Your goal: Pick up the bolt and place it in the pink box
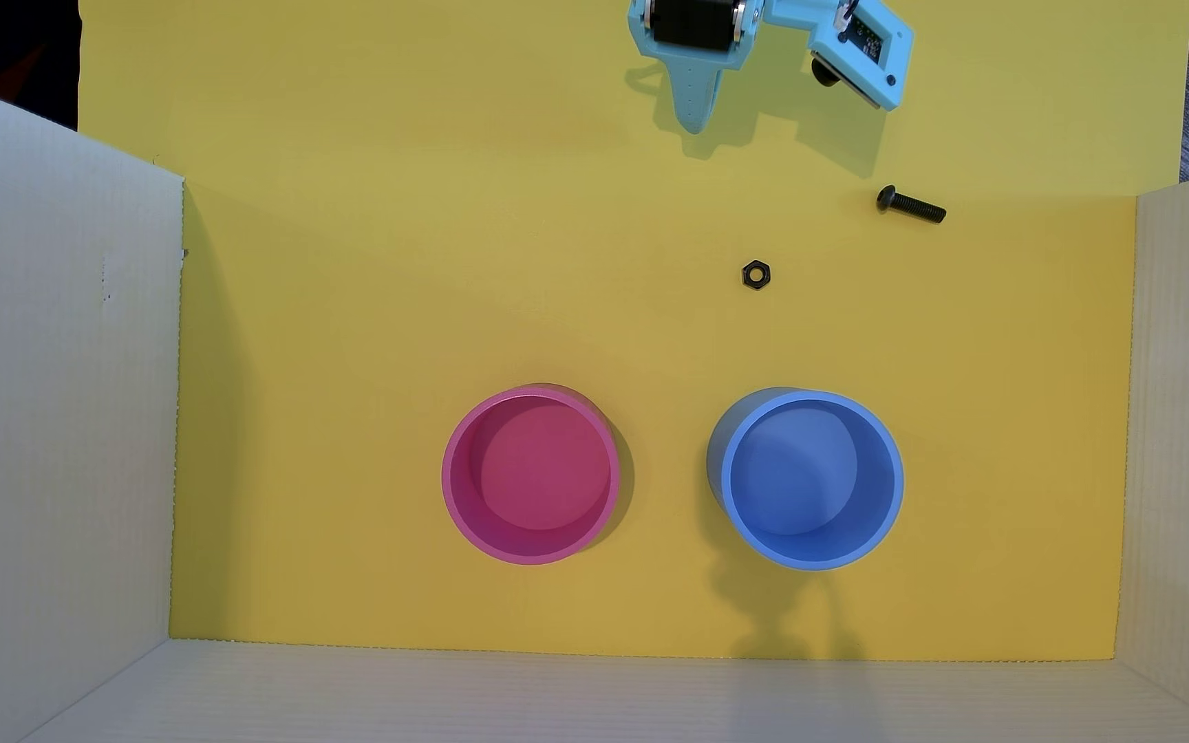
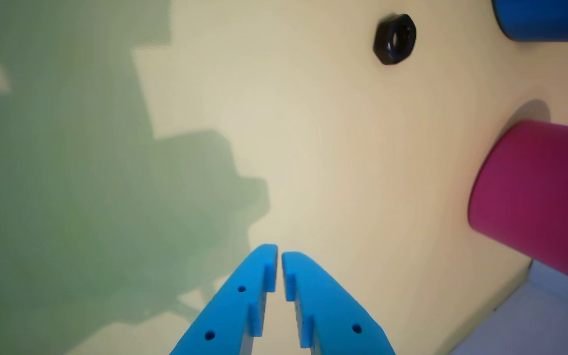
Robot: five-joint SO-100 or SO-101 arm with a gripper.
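Note:
The black bolt (image 1: 910, 205) lies on its side on the yellow floor at the upper right, head to the left. It is out of the wrist view. The pink box (image 1: 531, 475) stands empty at the lower middle, and its outer wall shows in the wrist view (image 2: 535, 197) at the right. My light-blue gripper (image 1: 693, 125) hangs at the top middle, left of the bolt and apart from it. In the wrist view the gripper (image 2: 279, 255) has its fingertips nearly touching, with nothing between them.
A black hex nut (image 1: 756, 274) lies between the gripper and the containers, also in the wrist view (image 2: 395, 39). A round blue container (image 1: 812, 480) stands right of the pink box. White cardboard walls (image 1: 48, 400) bound the yellow floor on left, right and bottom.

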